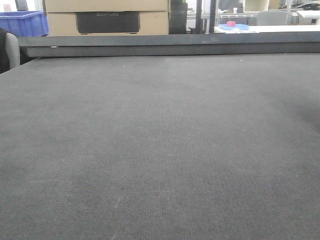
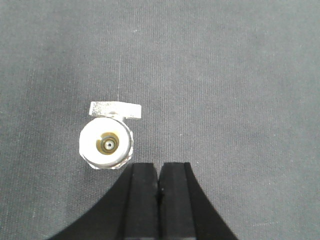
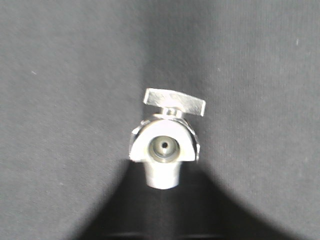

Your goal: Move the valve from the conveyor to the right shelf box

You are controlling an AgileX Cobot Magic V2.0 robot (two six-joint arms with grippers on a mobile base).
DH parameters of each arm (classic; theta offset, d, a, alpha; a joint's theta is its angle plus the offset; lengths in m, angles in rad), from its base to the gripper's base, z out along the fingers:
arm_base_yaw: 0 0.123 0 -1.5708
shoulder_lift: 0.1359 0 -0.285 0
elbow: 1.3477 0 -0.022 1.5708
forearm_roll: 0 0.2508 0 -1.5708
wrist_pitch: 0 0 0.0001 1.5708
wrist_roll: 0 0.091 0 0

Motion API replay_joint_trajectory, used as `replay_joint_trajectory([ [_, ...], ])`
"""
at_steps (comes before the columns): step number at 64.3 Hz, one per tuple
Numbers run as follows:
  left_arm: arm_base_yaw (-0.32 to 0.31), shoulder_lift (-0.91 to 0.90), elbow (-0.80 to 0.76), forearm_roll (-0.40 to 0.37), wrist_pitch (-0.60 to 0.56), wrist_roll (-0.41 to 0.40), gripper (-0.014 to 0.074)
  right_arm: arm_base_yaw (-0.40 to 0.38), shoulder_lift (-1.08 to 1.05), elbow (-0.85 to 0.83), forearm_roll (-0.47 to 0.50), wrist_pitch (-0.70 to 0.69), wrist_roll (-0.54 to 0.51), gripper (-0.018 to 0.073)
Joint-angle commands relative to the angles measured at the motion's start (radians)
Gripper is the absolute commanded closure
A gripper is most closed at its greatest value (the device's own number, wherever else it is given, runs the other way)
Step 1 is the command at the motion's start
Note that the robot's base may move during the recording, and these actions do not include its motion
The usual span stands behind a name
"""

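Valve (image 2: pixel 106 145) on conveyor (image 1: pixel 160 150), just beside my L gripper (image 2: pixel 159 175).
L pads pressed together w/ nothing btwn them; valve lies on the belt just left of the tips, no belt edge in view. R wrist cam: valve (image 3: pixel 165 145) close, fairly clear, its lower end against R gripper (image 3: pixel 162 210); can't tell if it's gripped.

Front view: the belt (image 1: pixel 160 150) lay in flat, dim, even light, with a darker shade on its right side.
Background: the far table (image 1: pixel 280 29) was washed out, nearly white.
Left wrist view: the weave was sharp; the valve (image 2: pixel 106 143) glared pale on its round face.
Right wrist view: the valve (image 3: pixel 164 145) was fairly clear; the dark, blurred gripper fingers fanned out below it to the bottom edge.
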Motion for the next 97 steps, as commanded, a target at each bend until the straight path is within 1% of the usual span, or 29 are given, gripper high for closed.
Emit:
replay_joint_trajectory([
  [1, 0.001, 0.002, -0.009, -0.012, 0.009, -0.009, 0.0707, 0.0, 0.009, -0.011, -0.011, 0.004, -0.006, 0.0206],
  [6, 0.001, 0.015, -0.028, -0.012, 0.041, -0.009, 0.0707, 0.0, 0.021, -0.004, -0.011, -0.015, -0.006, 0.0155],
  [11, 0.001, 0.042, -0.066, -0.012, 0.104, -0.009, 0.0707, 0.0, 0.037, 0.009, -0.007, -0.047, -0.006, 0.0155],
  [18, 0.001, 0.07, -0.097, -0.012, 0.141, -0.009, 0.0707, 0.0, 0.06, 0.038, -0.003, -0.074, -0.006, 0.0155],
  [33, 0.001, 0.07, -0.097, -0.012, 0.141, -0.009, 0.0707, 0.0, 0.11, 0.071, -0.003, -0.132, -0.006, 0.0155],
  [50, 0.001, 0.07, -0.097, -0.012, 0.141, -0.009, 0.0707, 0.0, 0.195, 0.074, -0.003, -0.139, -0.006, 0.0155],
  [68, 0.001, 0.069, -0.098, -0.012, 0.144, -0.009, 0.0707, 0.0, 0.198, 0.13, -0.009, -0.165, -0.006, 0.0156],
  [83, 0.001, 0.069, -0.098, -0.012, 0.128, -0.009, 0.0707, 0.0, 0.196, 0.131, -0.009, -0.176, -0.006, 0.0158],
  [87, 0.001, 0.069, -0.098, -0.012, 0.128, -0.009, 0.0707, 0.0, 0.196, 0.131, -0.009, -0.185, -0.006, 0.0181],
  [90, 0.001, 0.069, -0.098, -0.012, 0.128, -0.009, 0.0707, 0.0, 0.196, 0.131, -0.009, -0.19, -0.006, 0.0217],
  [93, 0.001, 0.069, -0.098, -0.012, 0.128, -0.009, 0.0707, 0.0, 0.196, 0.131, -0.009, -0.19, -0.006, 0.0263],
  [97, 0.001, 0.069, -0.098, -0.012, 0.128, -0.009, 0.0707, 0.0, 0.196, 0.131, -0.009, -0.19, -0.006, 0.0351],
])
